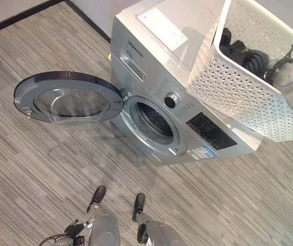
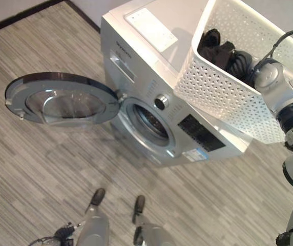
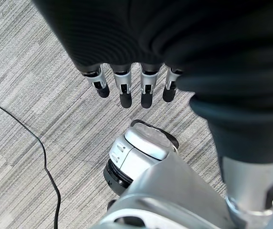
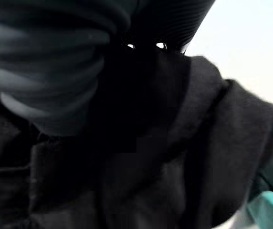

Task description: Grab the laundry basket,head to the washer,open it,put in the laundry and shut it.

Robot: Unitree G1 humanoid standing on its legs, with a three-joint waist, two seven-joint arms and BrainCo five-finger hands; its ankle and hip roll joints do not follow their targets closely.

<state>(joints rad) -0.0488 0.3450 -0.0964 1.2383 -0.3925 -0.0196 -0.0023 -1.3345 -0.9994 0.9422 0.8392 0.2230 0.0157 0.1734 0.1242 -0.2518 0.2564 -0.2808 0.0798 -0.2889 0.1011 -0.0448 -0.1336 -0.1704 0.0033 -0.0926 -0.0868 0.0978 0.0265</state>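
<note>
The washer (image 1: 157,66) has a smooth, silver, satin-looking shell, and its open door (image 1: 67,100) beside it is glossy dark plastic around clear glass. On the washer's top, the white laundry basket (image 2: 228,97) looks like matt perforated plastic holding soft black cloth (image 2: 218,48). The floor (image 1: 44,174) below is matt grey striped carpet.

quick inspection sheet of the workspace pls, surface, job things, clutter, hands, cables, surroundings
surface: grey striped carpet floor; the silver washer stands on it.
job's things: washer door swung fully open, drum opening exposed. White perforated laundry basket rests on the washer's top, overhanging its front edge. Dark laundry lies inside the basket, with a bit of teal cloth beside it.
clutter: nothing seen.
hands: left hand hangs over the floor, fingers straight, holding nothing. Right hand is down in the basket against the dark laundry, fingers hidden.
cables: nothing seen apart from the robot's own.
surroundings: pale wall with black skirting behind the washer.
</note>
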